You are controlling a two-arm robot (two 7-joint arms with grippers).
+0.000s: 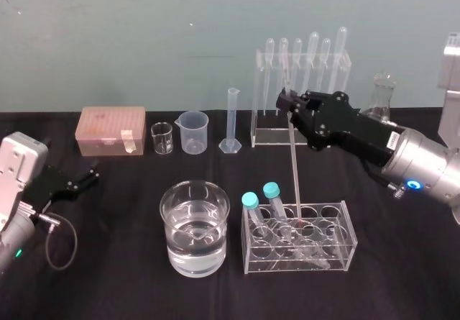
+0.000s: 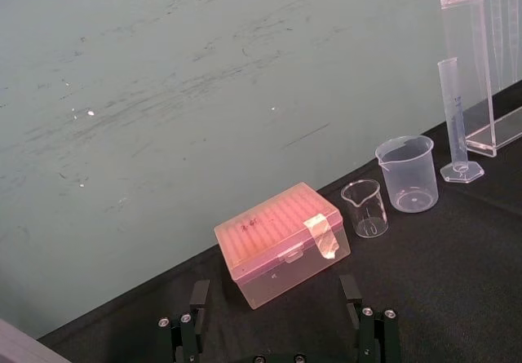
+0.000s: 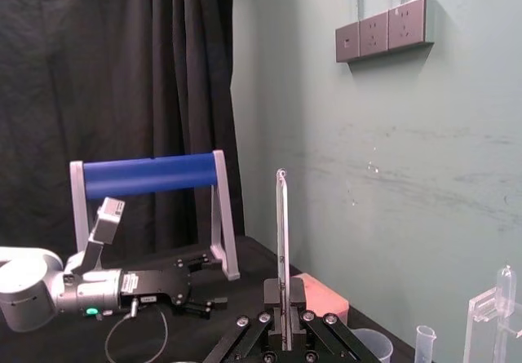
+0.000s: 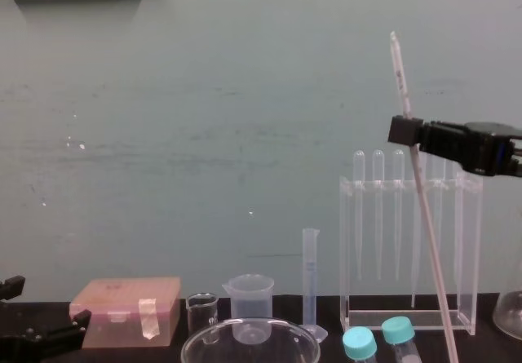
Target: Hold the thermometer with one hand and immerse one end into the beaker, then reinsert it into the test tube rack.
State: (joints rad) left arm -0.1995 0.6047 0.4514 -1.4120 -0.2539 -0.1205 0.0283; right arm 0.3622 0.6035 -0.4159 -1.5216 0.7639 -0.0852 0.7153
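My right gripper (image 1: 290,110) is shut on the thermometer (image 1: 294,169), a long thin glass rod held near its upper end and leaning slightly. Its lower end reaches into a hole of the low clear test tube rack (image 1: 338,252), beside two blue-capped tubes (image 1: 260,208). In the chest view the thermometer (image 4: 428,249) passes through the right gripper (image 4: 405,132) and sticks up above it. In the right wrist view the thermometer (image 3: 281,249) rises from between the fingers (image 3: 269,318). The beaker (image 1: 194,228), wide and part full of water, stands left of the rack. My left gripper (image 1: 90,175) rests open at the far left.
Along the back stand a pink tip box (image 1: 113,129), a tiny glass beaker (image 1: 162,138), a plastic spouted beaker (image 1: 194,131), a graduated cylinder (image 1: 231,122), a tall acrylic stand of pipettes (image 1: 302,93) and a glass flask (image 1: 381,101). A blue-barred frame (image 3: 151,175) stands beyond the left arm.
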